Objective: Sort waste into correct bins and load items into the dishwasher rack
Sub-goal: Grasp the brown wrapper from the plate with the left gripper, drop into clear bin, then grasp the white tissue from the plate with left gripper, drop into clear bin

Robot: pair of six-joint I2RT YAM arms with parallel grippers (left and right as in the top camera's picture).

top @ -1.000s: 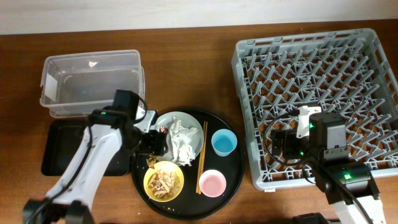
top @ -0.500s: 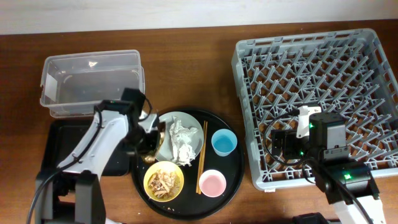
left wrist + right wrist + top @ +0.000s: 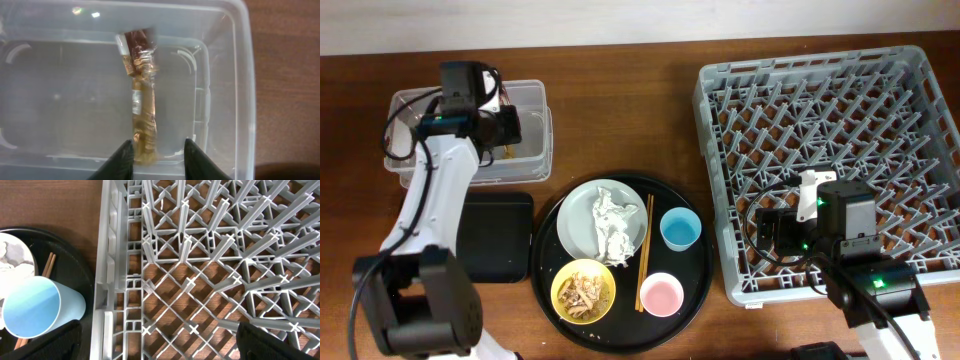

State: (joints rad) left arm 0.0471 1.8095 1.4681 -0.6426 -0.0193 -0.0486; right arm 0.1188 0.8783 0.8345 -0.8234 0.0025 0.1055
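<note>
My left gripper (image 3: 508,128) hovers over the clear tub (image 3: 420,105). In the left wrist view its jaws (image 3: 156,145) stand apart, and the brown-and-red wrapper (image 3: 142,100) hangs inside the tub (image 3: 235,75), its lower end between the two fingertips. My right gripper (image 3: 767,235) is wide open over the front left of the grey dishwasher rack (image 3: 820,150), holding nothing. On the round black tray (image 3: 695,280) sit the plate (image 3: 582,215) with the white tissue (image 3: 612,225), the yellow bowl (image 3: 583,291) of food scraps, the blue cup (image 3: 680,229), the pink cup (image 3: 661,294) and the chopsticks (image 3: 645,250).
The shallow black rectangular tray (image 3: 495,240) lies in front of the clear tub, left of the round tray. In the right wrist view the blue cup (image 3: 35,312) and chopsticks (image 3: 47,265) sit just left of the rack's wall (image 3: 107,280).
My left arm has swung from the round tray back over the clear tub, carrying the wrapper, and its jaws have parted. The right arm has not moved.
</note>
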